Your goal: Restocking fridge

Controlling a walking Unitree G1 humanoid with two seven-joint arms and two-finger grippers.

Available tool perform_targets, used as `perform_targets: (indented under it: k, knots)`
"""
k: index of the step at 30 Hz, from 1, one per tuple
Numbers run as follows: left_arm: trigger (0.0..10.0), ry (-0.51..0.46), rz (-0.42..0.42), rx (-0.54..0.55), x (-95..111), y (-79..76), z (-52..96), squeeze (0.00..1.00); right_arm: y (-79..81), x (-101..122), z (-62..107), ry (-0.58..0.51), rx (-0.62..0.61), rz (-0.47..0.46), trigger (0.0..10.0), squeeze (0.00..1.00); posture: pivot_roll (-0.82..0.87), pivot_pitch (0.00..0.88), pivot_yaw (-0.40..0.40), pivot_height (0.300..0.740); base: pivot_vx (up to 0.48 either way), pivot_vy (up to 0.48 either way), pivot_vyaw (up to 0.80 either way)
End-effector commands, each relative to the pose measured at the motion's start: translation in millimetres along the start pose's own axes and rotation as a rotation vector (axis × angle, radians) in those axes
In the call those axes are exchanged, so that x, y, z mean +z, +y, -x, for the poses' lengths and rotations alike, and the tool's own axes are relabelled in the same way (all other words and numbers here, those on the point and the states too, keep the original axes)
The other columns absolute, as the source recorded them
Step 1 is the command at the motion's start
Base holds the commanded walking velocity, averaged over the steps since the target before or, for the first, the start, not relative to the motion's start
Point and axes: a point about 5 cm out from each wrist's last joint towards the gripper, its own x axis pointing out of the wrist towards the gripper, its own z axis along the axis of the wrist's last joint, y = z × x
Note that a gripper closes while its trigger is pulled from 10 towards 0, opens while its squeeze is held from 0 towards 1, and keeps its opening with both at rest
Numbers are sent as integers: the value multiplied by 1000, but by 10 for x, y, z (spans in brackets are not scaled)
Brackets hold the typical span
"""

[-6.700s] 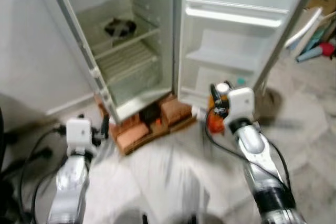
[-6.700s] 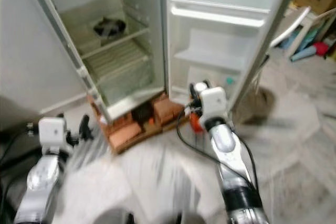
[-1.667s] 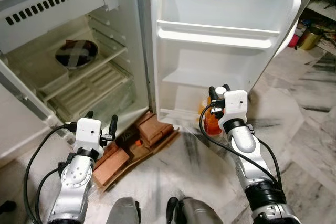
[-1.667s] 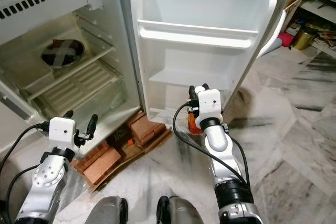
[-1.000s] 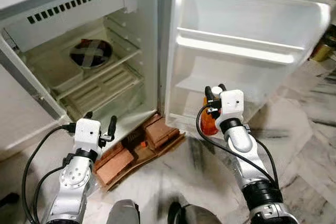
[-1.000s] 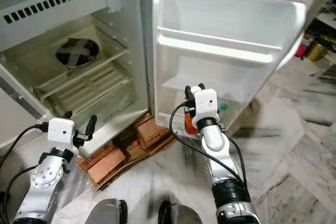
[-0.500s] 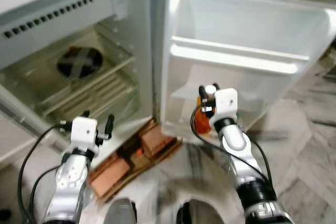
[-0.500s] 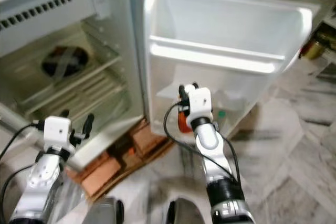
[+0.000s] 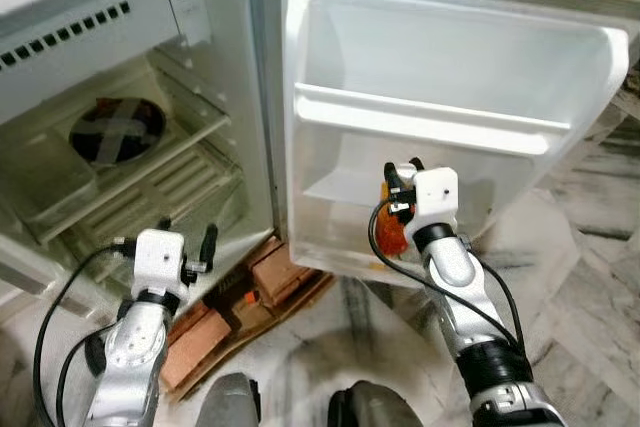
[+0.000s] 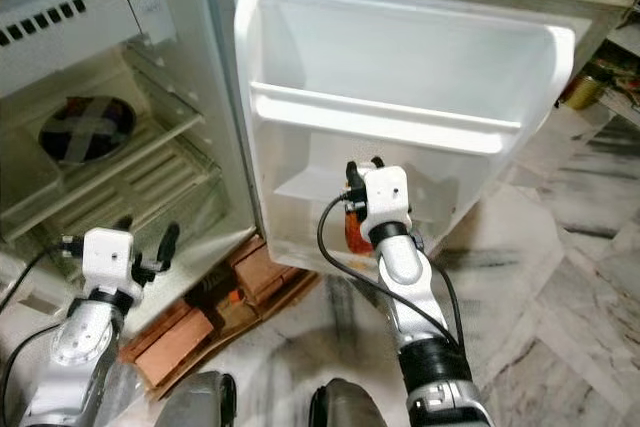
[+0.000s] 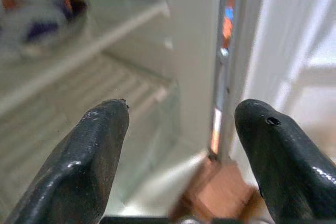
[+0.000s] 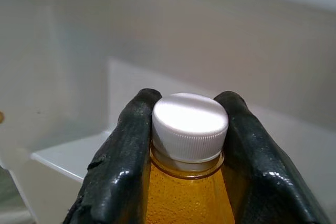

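At the open white fridge door (image 9: 450, 87), my right tool (image 12: 186, 135) grips the white-capped bottle of orange drink (image 12: 189, 182) by its neck, level with the lower door shelf (image 9: 345, 187); not yet placed; my left tool (image 11: 178, 145) hangs open, empty, near the fridge cabinet (image 9: 130, 147).

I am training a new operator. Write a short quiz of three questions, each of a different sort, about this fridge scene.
1. True or false: the right gripper is shut on the orange bottle with a white cap.
2. The open left gripper faces: A) the fridge's white wire shelves B) a sink.
3. Fill in: the dark round dish sits on the ___ shelf.

Key: 1 true; 2 A; 3 upper.
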Motion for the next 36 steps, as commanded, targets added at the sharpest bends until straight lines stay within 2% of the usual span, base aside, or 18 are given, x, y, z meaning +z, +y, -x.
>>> perform_targets:
  k: [1,7,14,20,27,36]
  knots:
    - [10000,48,27,27,-63,123,77,0,-6,35,-9,-20,12,-29,10000,0,101,143,-60,740,0,0,0]
    - [10000,51,36,55,-59,201,121,0,9,23,-2,-13,17,-35,10000,0,108,147,-60,731,0,0,0]
    - [10000,54,67,17,-44,87,139,0,27,25,-13,-13,26,-39,10000,0,107,148,-61,686,0,0,0]
    - [10000,53,63,17,-31,96,125,0,28,31,-19,-19,25,-41,10000,0,106,149,-57,657,0,0,0]
    - [10000,46,63,24,2,139,87,0,18,26,-21,-17,15,-42,10000,0,107,150,-53,657,0,0,0]
    - [10000,40,58,19,19,106,61,0,23,26,-24,-18,17,-39,10000,0,107,153,-53,657,0,0,0]
